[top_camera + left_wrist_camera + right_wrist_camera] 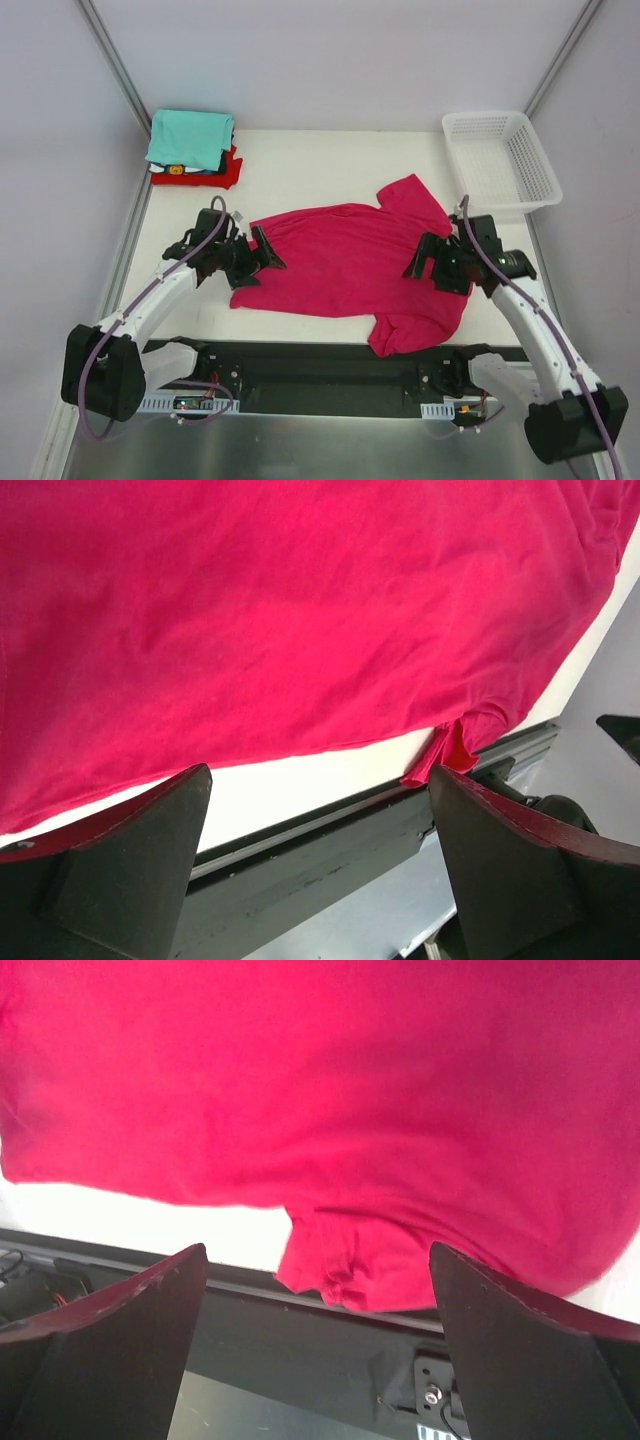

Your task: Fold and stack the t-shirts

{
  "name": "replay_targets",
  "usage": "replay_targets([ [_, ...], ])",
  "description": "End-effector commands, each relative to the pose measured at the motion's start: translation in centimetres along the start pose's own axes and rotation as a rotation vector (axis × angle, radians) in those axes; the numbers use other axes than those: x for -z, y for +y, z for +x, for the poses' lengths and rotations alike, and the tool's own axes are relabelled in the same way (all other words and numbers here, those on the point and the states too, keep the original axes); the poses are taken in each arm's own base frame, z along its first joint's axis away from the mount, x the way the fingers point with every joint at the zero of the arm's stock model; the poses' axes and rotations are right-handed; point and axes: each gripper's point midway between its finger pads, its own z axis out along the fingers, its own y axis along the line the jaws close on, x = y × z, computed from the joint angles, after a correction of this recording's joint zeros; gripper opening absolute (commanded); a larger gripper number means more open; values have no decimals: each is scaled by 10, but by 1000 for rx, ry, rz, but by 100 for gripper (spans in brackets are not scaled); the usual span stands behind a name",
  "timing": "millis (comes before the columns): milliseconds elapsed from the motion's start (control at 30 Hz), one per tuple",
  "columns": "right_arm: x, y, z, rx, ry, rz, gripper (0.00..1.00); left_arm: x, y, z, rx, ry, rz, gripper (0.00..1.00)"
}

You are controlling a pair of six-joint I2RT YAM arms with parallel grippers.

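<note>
Magenta t-shirt (345, 265) spread mostly flat in the middle of the worktop (330, 165), near sleeve drooping over the front edge. Folded pile (190, 150), teal on top, at the far-left corner; white mesh basket (500, 160) far right. Probably the first fold on this one, not yet started. Next, by the look of it: pinching the cloth at both ends and lifting together. Left gripper (262, 252) at the hem end, right gripper (425, 262) at the shoulder end, both spread wide, gripping nothing, low over the fabric.

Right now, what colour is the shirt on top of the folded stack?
That top shirt is teal; the top external view shows it best.
</note>
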Motion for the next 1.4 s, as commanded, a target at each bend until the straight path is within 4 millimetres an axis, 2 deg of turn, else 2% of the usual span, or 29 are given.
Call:
replay_targets([
  [0,-13,30,-52,25,-61,-58,96,5,-23,-25,-63,-71,15,86],
  [33,-28,31,-54,24,-6,-51,96,7,-29,-32,-73,-89,22,83],
  [100,-34,46,-77,37,-12,-72,96,4,-34,-43,-92,-102,13,79],
  [133,-52,42,-81,31,40,-39,96,5,-43,-52,-105,-120,19,77],
  [167,-56,39,-84,37,64,-10,96,4,-44,-57,-117,-125,10,74],
  [200,-56,40,-104,51,33,28,96,-4,-33,-63,-123,-126,-60,72],
  [233,-60,36,-109,64,36,67,96,-2,-38,-74,-136,-144,-88,72],
  [267,-70,24,-105,68,103,135,96,-4,-33,-78,-143,-139,-133,73],
  [300,-72,14,-113,86,95,208,96,-14,-10,-77,-147,-100,-259,74],
  [333,-67,12,-120,96,99,245,96,-15,-13,-87,-162,-110,-289,74],
  [367,-75,6,-119,103,133,285,96,-20,-6,-90,-171,-103,-333,74],
  [400,-73,-8,-127,135,116,378,96,-31,7,-88,-179,-60,-390,74],
  [433,-69,-11,-132,144,123,409,96,-33,10,-93,-190,-67,-433,73],
  [500,-69,-28,-138,182,136,514,96,-44,24,-92,-193,-28,-493,74],
  [533,-65,-34,-136,193,166,551,96,-43,26,-95,-193,-29,-522,74],
  [567,-61,-38,-143,205,150,590,96,-45,27,-94,-192,-16,-532,74],
  [600,-63,-40,-142,210,166,599,96,-47,33,-97,-196,-19,-567,74],
  [767,-64,-49,-137,233,183,635,96,-50,34,-100,-195,-16,-590,74],
  [800,-71,-50,-126,227,219,613,96,-53,36,-99,-194,-8,-595,74],
  [867,-81,-45,-120,215,224,559,96,-55,39,-95,-190,6,-604,75],
  [900,-89,-45,-106,196,265,522,96,-58,41,-92,-187,17,-610,74],
  [933,-93,-41,-105,191,252,495,96,-60,44,-87,-185,28,-617,75],
  [1000,-101,-40,-86,167,289,452,96,-61,46,-81,-185,33,-627,75],
  [1067,-108,-34,-79,150,290,401,96,-62,50,-72,-180,42,-643,75],
  [1133,-112,-39,-67,153,311,405,96,-63,54,-65,-187,48,-654,74],
  [1333,-116,-47,-48,160,333,411,96,-67,62,-42,-174,90,-663,73],
  [1367,-117,-49,-39,159,351,405,96,-67,62,-39,-171,90,-662,72],
])
